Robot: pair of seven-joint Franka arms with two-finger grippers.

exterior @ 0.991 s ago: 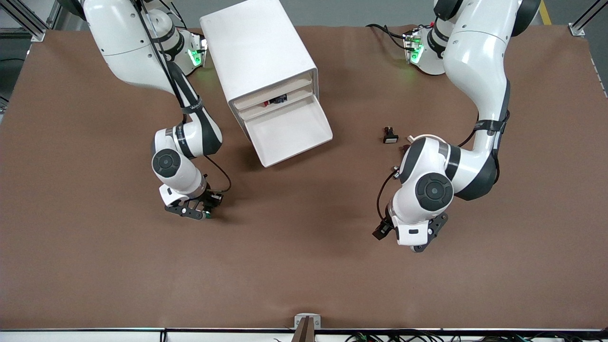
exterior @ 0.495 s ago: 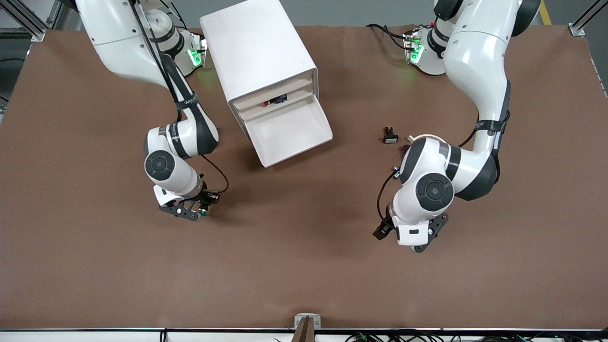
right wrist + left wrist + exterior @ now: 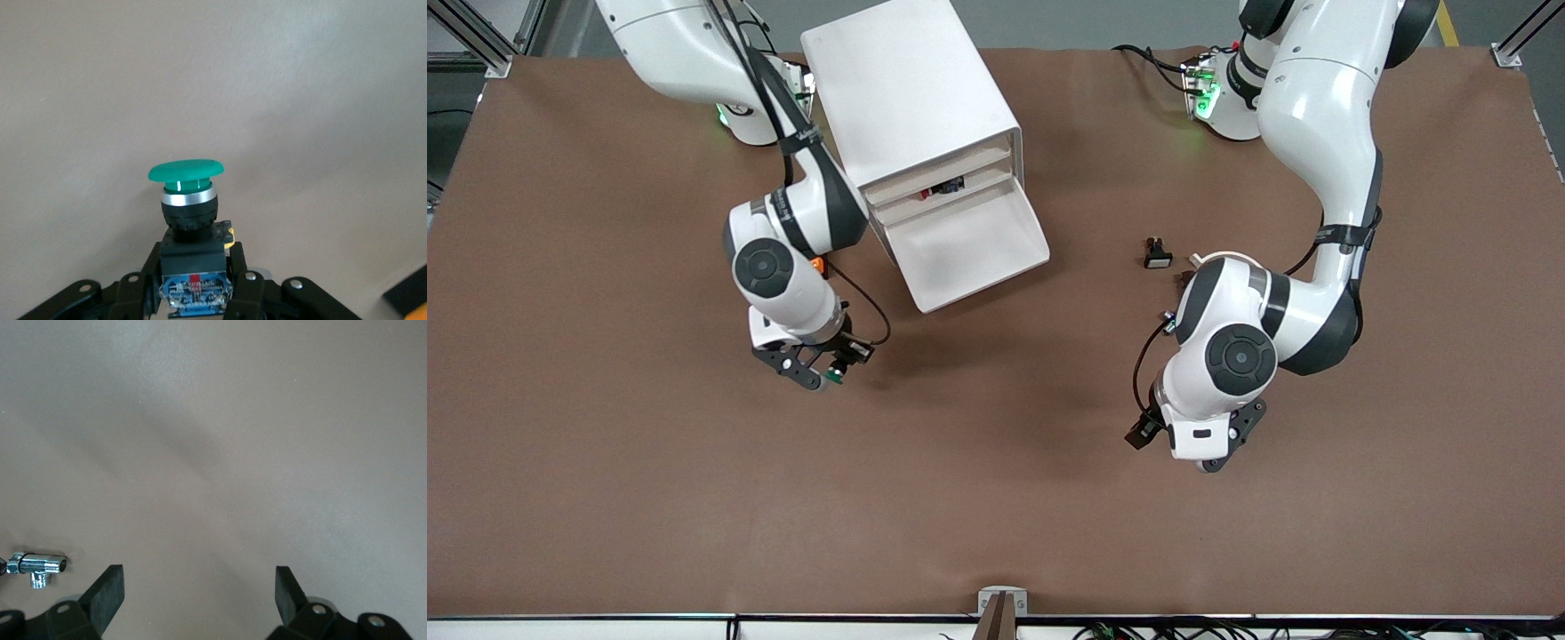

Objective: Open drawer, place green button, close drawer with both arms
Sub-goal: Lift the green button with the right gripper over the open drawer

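The white cabinet [image 3: 911, 98] has one drawer [image 3: 969, 244] pulled out, its shallow tray empty. My right gripper [image 3: 815, 369] is over the brown table [image 3: 996, 498] beside the open drawer, toward the right arm's end. It is shut on the button [image 3: 835, 378]. In the right wrist view the right gripper [image 3: 193, 267] clamps the black body while the green cap of the button [image 3: 185, 171] sticks out past the fingers. My left gripper [image 3: 1214, 455] waits over bare table at the left arm's end. The left gripper [image 3: 199, 590] stands open with nothing between its fingers.
An orange box [image 3: 816, 264] peeks out under the right arm next to the cabinet. A black-and-white switch [image 3: 1158, 256] lies by the left arm's elbow. A small chrome fitting [image 3: 37, 563] lies on the table close to the left gripper.
The right arm has swung toward the cabinet and the open drawer with the button in its grip, uncovering the orange box. The left arm has not moved.
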